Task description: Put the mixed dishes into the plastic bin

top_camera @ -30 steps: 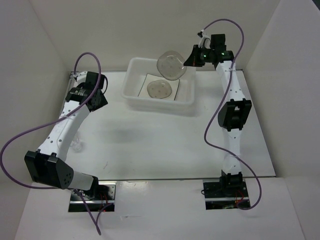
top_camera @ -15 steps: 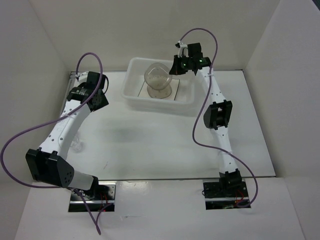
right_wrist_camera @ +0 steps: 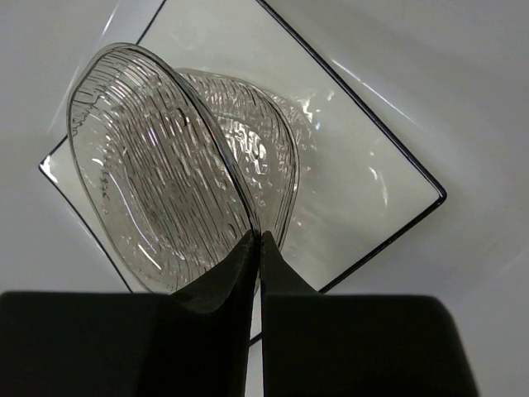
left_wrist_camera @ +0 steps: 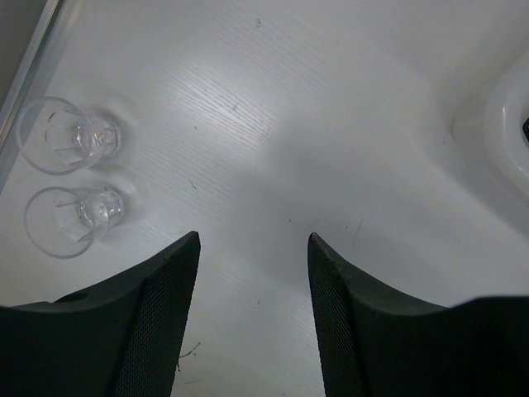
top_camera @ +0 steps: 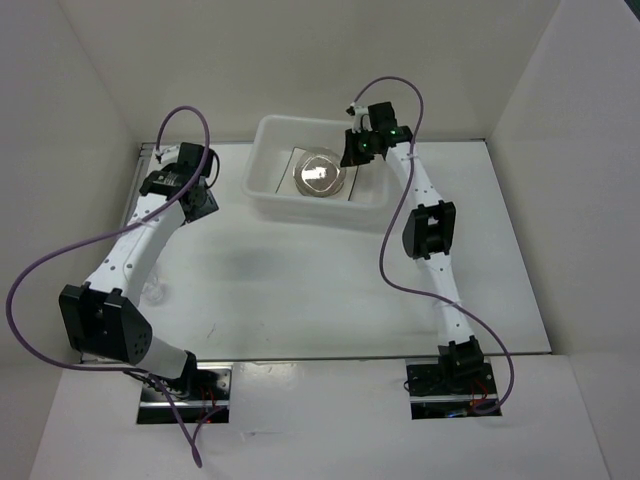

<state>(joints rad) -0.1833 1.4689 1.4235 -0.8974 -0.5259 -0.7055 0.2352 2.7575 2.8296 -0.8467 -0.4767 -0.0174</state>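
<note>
In the right wrist view my right gripper [right_wrist_camera: 258, 236] is shut on the rim of a round translucent dish [right_wrist_camera: 157, 174], which it holds tilted. A second round dish [right_wrist_camera: 281, 157] lies right beneath it on the square white plate [right_wrist_camera: 368, 178] with the thin dark rim. From above, the held dish [top_camera: 318, 172] and the right gripper [top_camera: 348, 157] are inside the plastic bin [top_camera: 262, 186]. My left gripper [left_wrist_camera: 252, 240] is open over bare table, left of the bin. Two tiny clear cups [left_wrist_camera: 70, 136] [left_wrist_camera: 70, 219] lie ahead of it to the left.
The bin's rounded corner [left_wrist_camera: 512, 124] shows at the right edge of the left wrist view. The table's left edge [left_wrist_camera: 33, 58] runs close beside the cups. White walls enclose the table on three sides.
The right arm has swung left and down, bringing the held dish from above the bin's far rim into the bin over the other dish. The left arm has shifted slightly.
</note>
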